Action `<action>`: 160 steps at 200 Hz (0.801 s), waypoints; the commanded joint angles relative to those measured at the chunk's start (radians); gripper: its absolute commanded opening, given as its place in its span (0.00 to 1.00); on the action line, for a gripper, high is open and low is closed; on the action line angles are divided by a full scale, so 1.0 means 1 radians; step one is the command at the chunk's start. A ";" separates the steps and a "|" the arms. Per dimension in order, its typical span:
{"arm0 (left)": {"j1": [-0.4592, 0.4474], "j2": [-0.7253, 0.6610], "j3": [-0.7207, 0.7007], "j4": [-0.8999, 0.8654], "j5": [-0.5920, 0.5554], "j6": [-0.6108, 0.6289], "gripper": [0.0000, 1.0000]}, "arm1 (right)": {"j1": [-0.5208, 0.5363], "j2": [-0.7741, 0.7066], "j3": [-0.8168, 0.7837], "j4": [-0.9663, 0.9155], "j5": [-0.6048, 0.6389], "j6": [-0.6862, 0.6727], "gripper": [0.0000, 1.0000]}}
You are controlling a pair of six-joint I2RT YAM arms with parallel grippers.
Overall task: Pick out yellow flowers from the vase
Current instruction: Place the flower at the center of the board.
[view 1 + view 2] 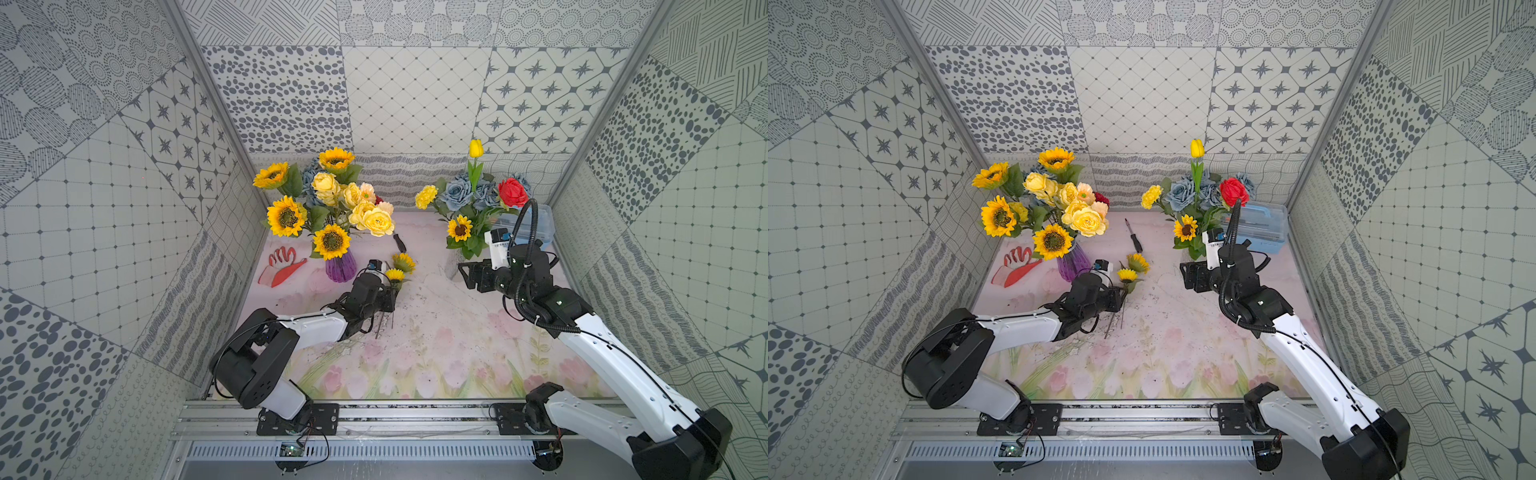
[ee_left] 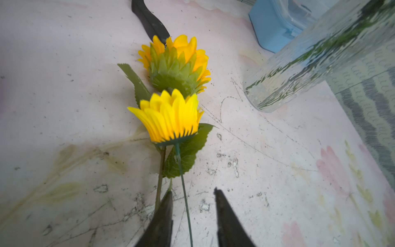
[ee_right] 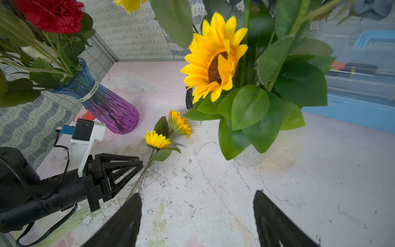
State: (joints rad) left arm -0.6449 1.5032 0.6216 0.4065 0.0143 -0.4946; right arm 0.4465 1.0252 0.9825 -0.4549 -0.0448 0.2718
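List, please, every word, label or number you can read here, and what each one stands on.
No text reads clearly.
The white band round the purple vase: handwriting, too small to read.
Dark marks on the right arm's white camera mount: too blurred to read.

Lighting's bright, soft and even, barely any shadows on the table (image 1: 440,332), top views sharp but bent at the edges, wrist views properly fisheye, with the near sunflower (image 2: 171,116) slightly soft and close-up leaves (image 3: 175,19) blurry.
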 commanded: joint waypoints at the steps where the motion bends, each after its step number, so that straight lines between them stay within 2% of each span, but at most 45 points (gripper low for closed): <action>1: 0.009 -0.064 -0.012 -0.087 -0.054 0.017 0.65 | -0.022 -0.010 0.073 -0.010 -0.034 -0.034 0.83; 21: 0.008 -0.117 -0.010 -0.122 -0.072 0.037 0.76 | -0.034 -0.013 0.116 -0.024 -0.043 -0.044 0.82; 57: 0.008 -0.219 0.015 -0.196 -0.059 0.077 0.85 | -0.054 0.009 0.229 -0.047 -0.070 -0.047 0.82; 115: 0.008 -0.365 0.015 -0.257 0.026 0.146 0.91 | -0.067 0.162 0.487 -0.170 -0.118 -0.019 0.80; 143: 0.008 -0.422 0.029 -0.365 0.037 0.169 0.92 | -0.066 0.196 0.469 -0.144 -0.171 0.067 0.76; 160: 0.008 -0.467 0.026 -0.422 0.028 0.161 0.92 | -0.061 0.205 0.423 -0.116 -0.215 0.130 0.67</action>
State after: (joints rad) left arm -0.6445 1.1122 0.6334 0.1467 0.0162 -0.3889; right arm 0.3847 1.2156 1.4506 -0.5949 -0.1825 0.2985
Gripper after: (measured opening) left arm 0.920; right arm 0.722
